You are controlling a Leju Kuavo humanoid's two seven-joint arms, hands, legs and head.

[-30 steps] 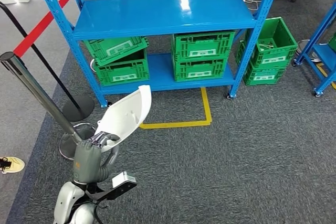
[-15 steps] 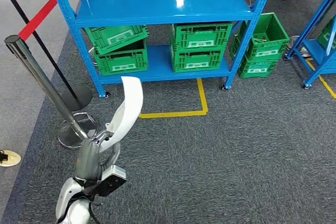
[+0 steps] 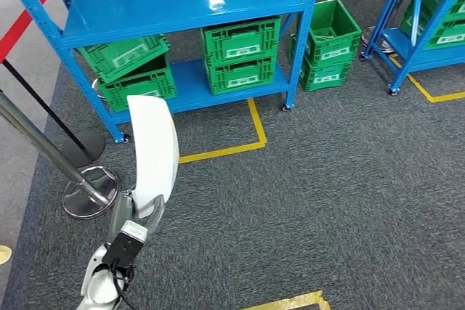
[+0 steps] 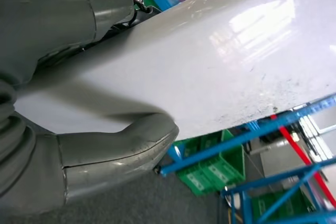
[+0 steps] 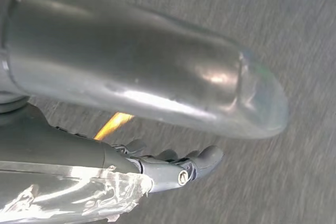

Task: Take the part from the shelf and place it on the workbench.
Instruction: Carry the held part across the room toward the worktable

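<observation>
In the head view, a long curved white plastic part (image 3: 153, 154) stands nearly upright at the lower left, over the grey carpet in front of the blue shelf (image 3: 181, 5). My left hand (image 3: 134, 212) grips its lower end. The left wrist view shows the part's glossy white surface (image 4: 222, 61) clamped between the thumb (image 4: 118, 150) and the fingers above it. My right hand (image 5: 150, 103) hangs over the carpet, holding nothing, with its thumb apart from the dark fingers (image 5: 182, 166).
Green crates (image 3: 238, 52) sit on the shelf's lower level; two more, stacked, stand on the floor beside it. A stanchion base (image 3: 90, 190) and a red barrier belt (image 3: 22, 23) are at the left. A second blue rack (image 3: 428, 27) is at the right. Yellow tape (image 3: 241, 147) marks the carpet.
The whole picture has slid left, so the camera has turned right. The white part has swung in my left hand from a slant, hollow side showing, to nearly upright.
</observation>
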